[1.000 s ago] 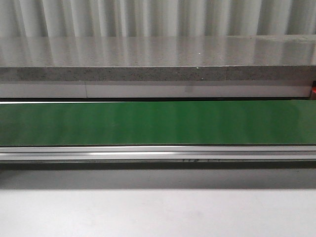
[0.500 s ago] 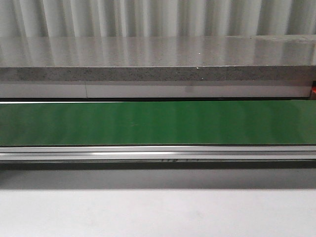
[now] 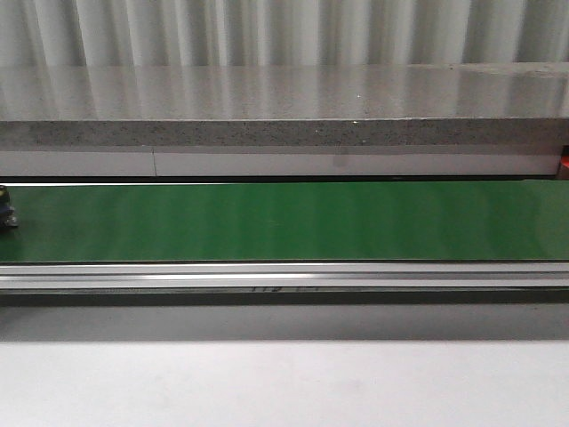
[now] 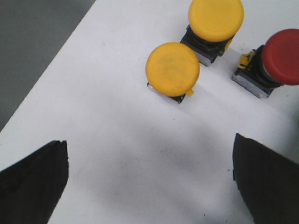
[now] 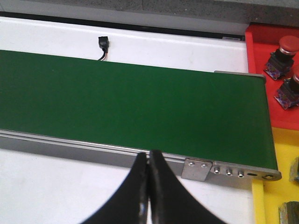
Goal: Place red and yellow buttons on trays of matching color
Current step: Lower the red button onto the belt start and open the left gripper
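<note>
The left gripper (image 4: 149,182) hangs wide open and empty over 2 yellow buttons (image 4: 173,69) and 1 red button (image 4: 280,57) on white table. Another button (image 3: 7,212) enters the green belt (image 3: 284,222) (far left). The right gripper (image 5: 148,186) is closed, empty; it could miss that arrival beside the red tray (image 5: 261,42).

green belt (image 3: 284,222), red tray (image 5: 273,56), yellow tray (image 5: 275,186)

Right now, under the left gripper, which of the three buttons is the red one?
The red button sits at the frame's edge, beside the two yellow buttons; it alone has a red cap.
</note>
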